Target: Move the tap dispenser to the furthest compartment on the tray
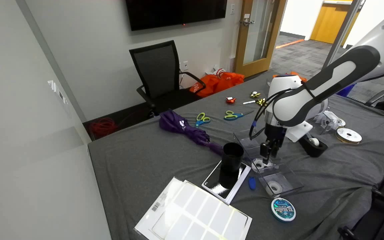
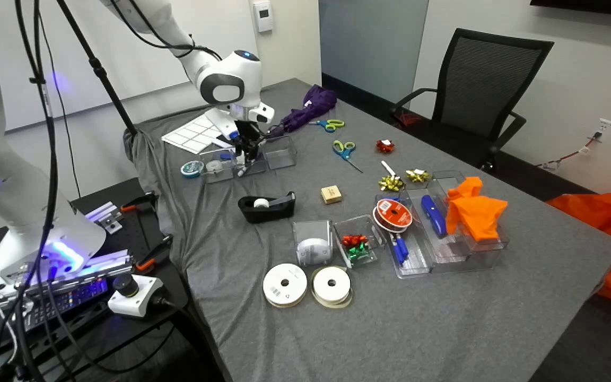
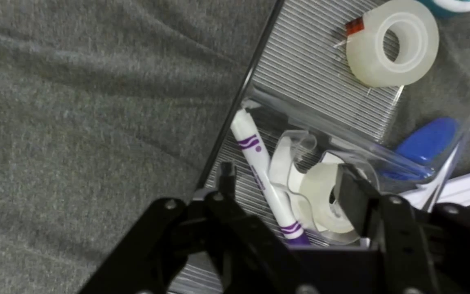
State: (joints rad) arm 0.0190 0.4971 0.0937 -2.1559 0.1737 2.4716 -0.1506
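Note:
A small clear tape dispenser [image 3: 318,192] with a roll of tape in it lies in the middle compartment of a clear tray [image 3: 296,73]. It also shows in an exterior view [image 1: 258,164]. A white marker [image 3: 265,171] with a purple cap lies beside it. A loose tape roll [image 3: 394,45] is in an end compartment; the opposite end compartment [image 2: 281,155] shows in an exterior view. My gripper [image 3: 284,175] is open above the middle compartment, one finger over the tape dispenser's right part, the other left of the marker. It also shows in both exterior views [image 1: 266,156] [image 2: 246,154].
A black cup [image 1: 232,156] stands on a white box [image 1: 217,183] beside the tray. A blue item [image 1: 252,183], a round teal tin [image 1: 283,209] and a purple umbrella [image 1: 192,131] lie nearby. A black desk tape dispenser [image 2: 267,209] and a second clear tray [image 2: 417,260] are further off.

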